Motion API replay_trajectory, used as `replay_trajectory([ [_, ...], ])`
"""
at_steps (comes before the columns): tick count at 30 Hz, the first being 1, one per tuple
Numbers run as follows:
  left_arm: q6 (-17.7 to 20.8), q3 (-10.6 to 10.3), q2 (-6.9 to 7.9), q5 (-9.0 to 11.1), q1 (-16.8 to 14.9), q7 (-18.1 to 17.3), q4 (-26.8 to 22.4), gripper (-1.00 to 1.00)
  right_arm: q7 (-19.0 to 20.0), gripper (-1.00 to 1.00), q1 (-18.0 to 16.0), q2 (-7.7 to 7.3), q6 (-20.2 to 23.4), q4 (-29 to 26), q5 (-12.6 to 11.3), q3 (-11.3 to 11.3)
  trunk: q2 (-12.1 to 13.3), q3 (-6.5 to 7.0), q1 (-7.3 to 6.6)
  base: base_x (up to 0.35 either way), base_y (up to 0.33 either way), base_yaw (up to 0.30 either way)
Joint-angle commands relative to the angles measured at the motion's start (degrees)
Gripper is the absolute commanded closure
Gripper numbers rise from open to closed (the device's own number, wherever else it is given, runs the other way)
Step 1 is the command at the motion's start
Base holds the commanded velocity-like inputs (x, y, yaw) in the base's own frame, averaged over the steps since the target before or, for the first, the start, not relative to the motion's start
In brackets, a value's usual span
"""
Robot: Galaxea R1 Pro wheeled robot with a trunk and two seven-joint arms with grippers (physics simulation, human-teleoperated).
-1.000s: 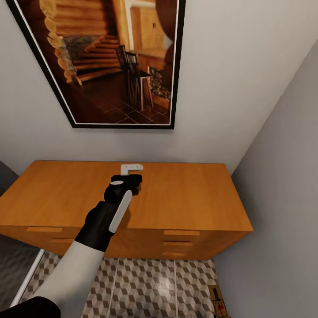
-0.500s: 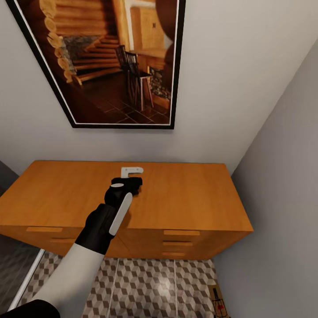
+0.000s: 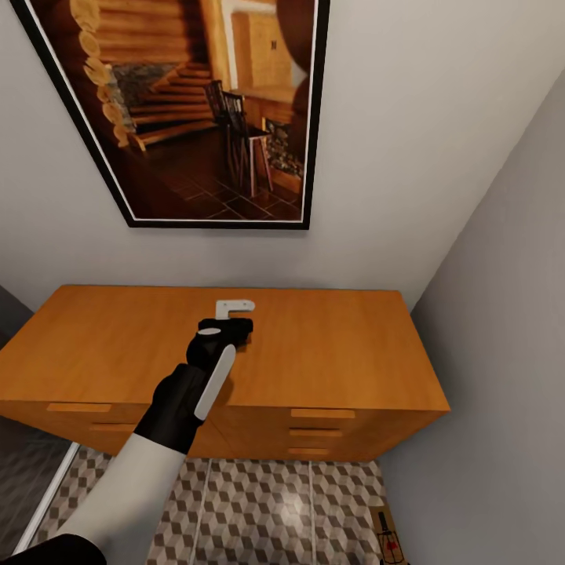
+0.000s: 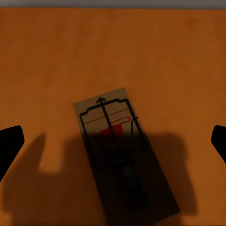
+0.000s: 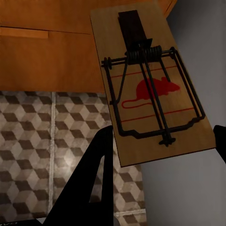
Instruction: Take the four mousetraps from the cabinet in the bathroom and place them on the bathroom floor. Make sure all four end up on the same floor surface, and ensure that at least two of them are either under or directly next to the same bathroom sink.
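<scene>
Left end effector (image 4: 113,141) edged lower, open | mousetrap (image 4: 123,157): brown board, red mark | right end effector (image 5: 165,155) gripping second mousetrap (image 5: 153,77)

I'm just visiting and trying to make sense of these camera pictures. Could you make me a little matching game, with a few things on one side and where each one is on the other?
Things:
1. left gripper
2. mousetrap in the left wrist view
3. mousetrap in the right wrist view
4. framed picture

Places:
A. on the wall above the cabinet
B. lying flat on the orange cabinet top
C. hovering over the cabinet top, fingers spread
D. between the right gripper's fingers, above the tiled floor

Pairs: 1-C, 2-B, 3-D, 4-A
</scene>
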Motion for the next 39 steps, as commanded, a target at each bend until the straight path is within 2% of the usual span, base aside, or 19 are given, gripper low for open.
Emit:
replay_trajectory([
  [1,0.1,-0.1,0.02,0.6,0.0,0.6,0.0,-1.0,-0.1,1.0,0.0,0.01,-0.2,0.0,0.5,-0.4,-0.1,-0.09,0.03,0.0,0.0,0.0],
  [39,0.0,-0.2,-0.07,0.6,0.6,0.1,3.2,-1.0,-0.2,1.0,0.0,0.01,-0.2,0.0,0.5,-0.4,-0.1,-0.09,0.03,0.0,0.0,0.0],
])
